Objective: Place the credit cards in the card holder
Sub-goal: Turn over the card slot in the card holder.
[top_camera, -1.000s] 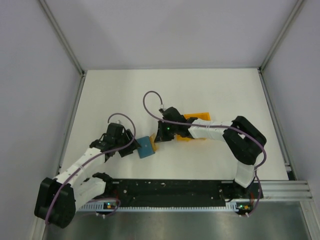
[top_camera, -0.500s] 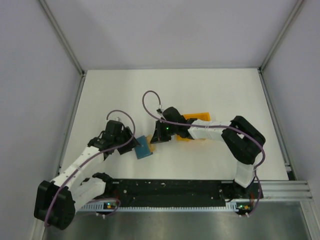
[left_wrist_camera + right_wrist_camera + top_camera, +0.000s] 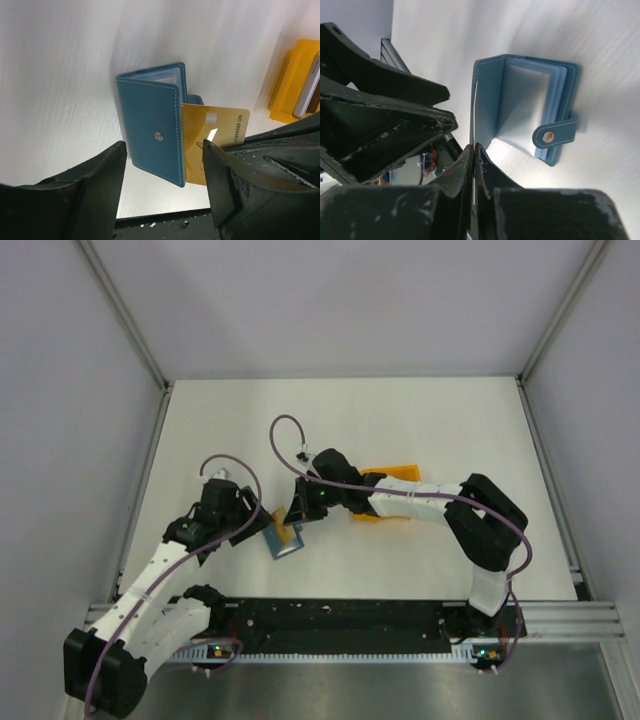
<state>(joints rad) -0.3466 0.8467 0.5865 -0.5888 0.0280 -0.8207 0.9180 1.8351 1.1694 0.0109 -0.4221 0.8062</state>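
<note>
The teal card holder (image 3: 150, 127) stands open on the table like a book, its clear sleeves (image 3: 522, 100) and snap strap (image 3: 555, 134) facing the right wrist view. My right gripper (image 3: 474, 147) is shut on a yellow credit card (image 3: 215, 125), whose long edge lies against the holder's open side. In the right wrist view this card (image 3: 475, 112) shows edge-on beside the cover. My left gripper (image 3: 162, 146) is open, its fingers on either side of the holder's near end with a gap on the left. From above, the holder (image 3: 283, 542) sits between the left gripper (image 3: 258, 530) and the right gripper (image 3: 297, 515).
An orange tray (image 3: 400, 476) lies behind the right arm's wrist; in the left wrist view the tray (image 3: 290, 80) holds more cards (image 3: 311, 82) on edge. The black base rail (image 3: 340, 615) runs along the near table edge. Grey walls enclose three sides.
The right gripper has carried the yellow card leftward to the holder. The left gripper has shifted left and back, and the holder has moved slightly left and turned.
</note>
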